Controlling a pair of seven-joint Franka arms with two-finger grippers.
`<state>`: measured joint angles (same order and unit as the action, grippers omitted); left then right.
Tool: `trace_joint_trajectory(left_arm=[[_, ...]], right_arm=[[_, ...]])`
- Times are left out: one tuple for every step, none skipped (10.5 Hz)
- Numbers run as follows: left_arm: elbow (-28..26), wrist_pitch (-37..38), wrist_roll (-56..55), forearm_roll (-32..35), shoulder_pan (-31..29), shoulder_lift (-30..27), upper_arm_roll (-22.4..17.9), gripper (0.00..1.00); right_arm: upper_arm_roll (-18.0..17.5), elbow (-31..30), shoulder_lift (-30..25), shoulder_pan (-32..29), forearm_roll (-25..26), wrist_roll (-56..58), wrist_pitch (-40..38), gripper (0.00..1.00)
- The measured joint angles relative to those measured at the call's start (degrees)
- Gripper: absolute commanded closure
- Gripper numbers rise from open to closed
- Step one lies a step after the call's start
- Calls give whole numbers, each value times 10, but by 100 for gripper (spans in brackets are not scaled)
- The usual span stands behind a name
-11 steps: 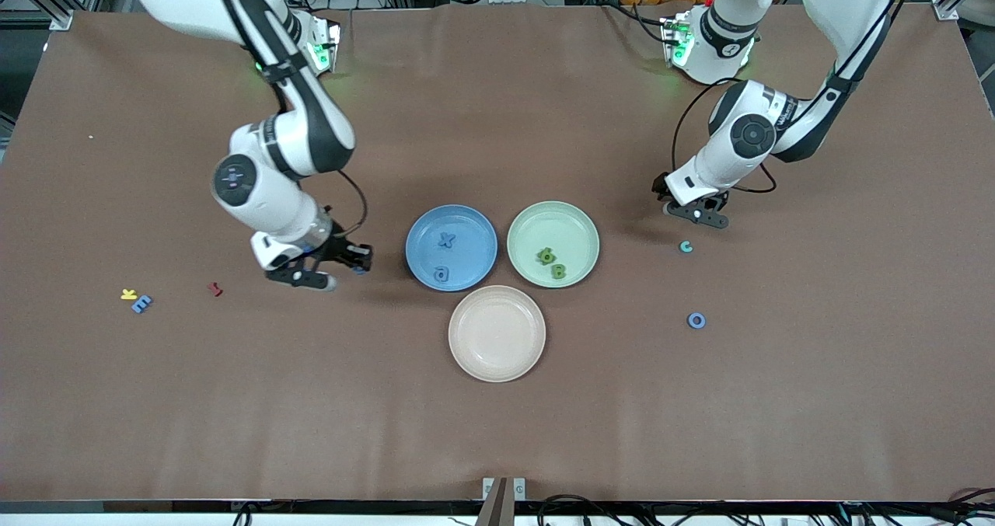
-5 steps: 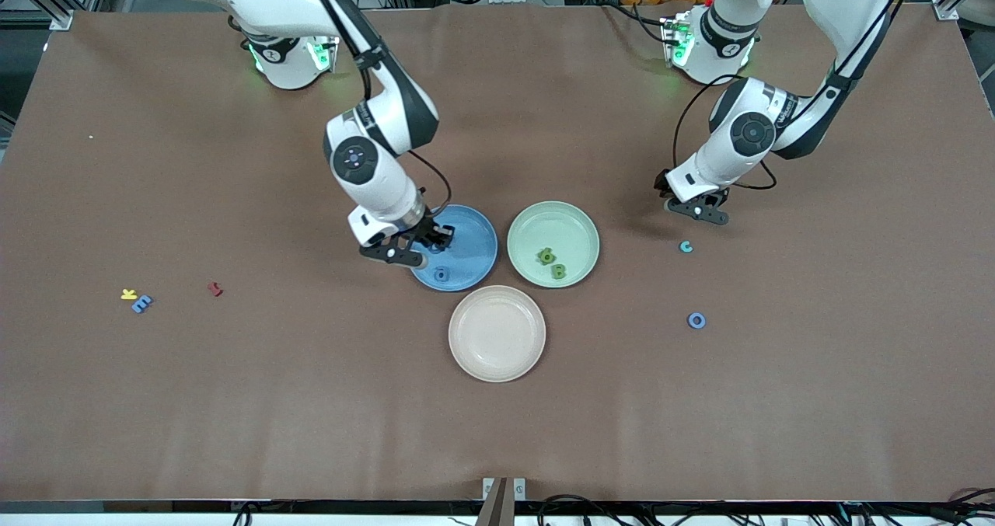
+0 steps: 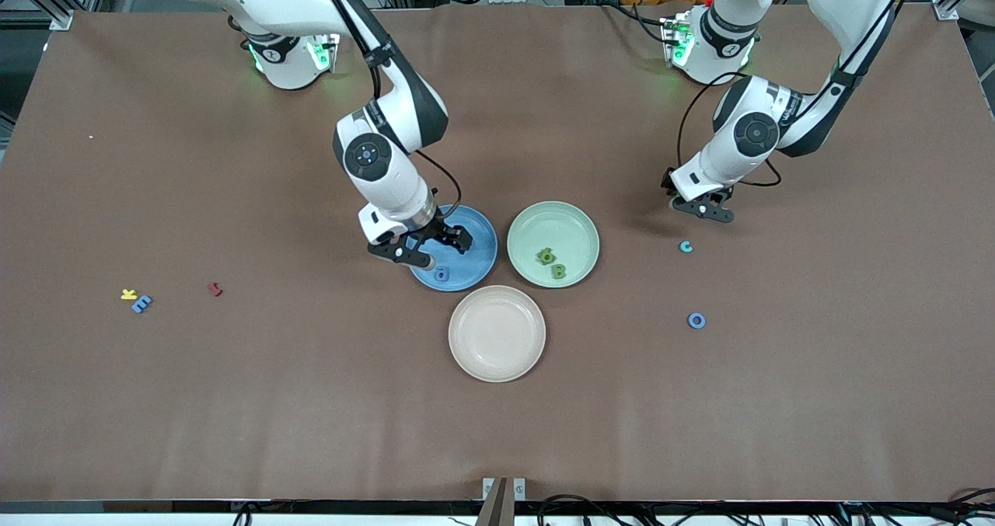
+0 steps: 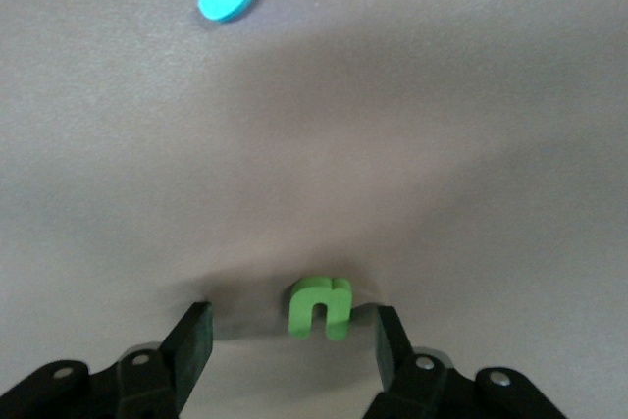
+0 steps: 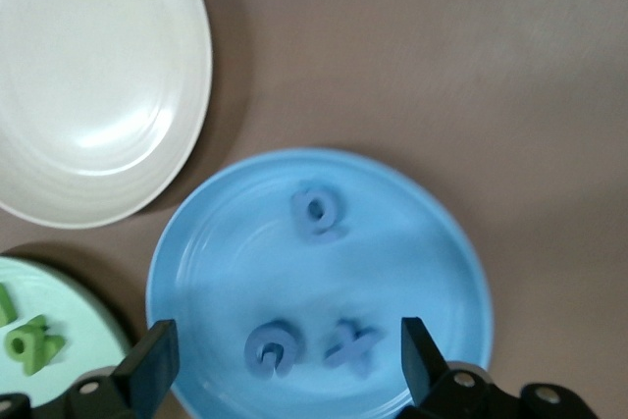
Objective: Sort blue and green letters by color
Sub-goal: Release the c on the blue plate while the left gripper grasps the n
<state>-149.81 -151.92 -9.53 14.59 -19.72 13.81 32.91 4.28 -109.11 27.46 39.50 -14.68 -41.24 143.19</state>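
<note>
Green letter point(image 4: 321, 308) lies flat on the table between the open fingers of the left gripper point(image 3: 701, 208), toward the left arm's end; in the front view it is hidden under that gripper. In the left wrist view its legs run fore-and-aft, across the closing line, so the pads should meet its two sides. The cyan c point(image 3: 686, 247) lies at 6 o'clock from the gripper in the front view, well apart, with bare table all round.

Right gripper point(image 3: 420, 249) hangs over the blue plate point(image 3: 482, 235), jaws spread wide and empty. Three blue letters point(image 5: 316, 215) lie in that plate. Two green letters point(image 3: 551, 263) lie in the green plate point(image 3: 579, 227). From the left gripper, the green plate lies at 8 o'clock, an unobstructed path.
</note>
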Motion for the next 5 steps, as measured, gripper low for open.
trace_joint_trajectory(left_arm=[[-1, 4, 0, 0, 0, -5, 0, 54], [-1, 6, 0, 0, -1, -8, 0, 54], [-1, 7, 0, 0, 0, -9, 1, 54], [-1, 7, 0, 0, 0, -10, 1, 53], [-1, 7, 0, 0, 0, -10, 1, 53]], right_arm=[[2, 4, -2, -19, 2, 48, -14, 0], [2, 7, -4, -48, 3, 106, -26, 0], [2, 10, -7, -82, 3, 168, -39, 0], [2, 11, -11, -116, 3, 233, -55, 0], [2, 11, -14, -150, 3, 299, -63, 0]])
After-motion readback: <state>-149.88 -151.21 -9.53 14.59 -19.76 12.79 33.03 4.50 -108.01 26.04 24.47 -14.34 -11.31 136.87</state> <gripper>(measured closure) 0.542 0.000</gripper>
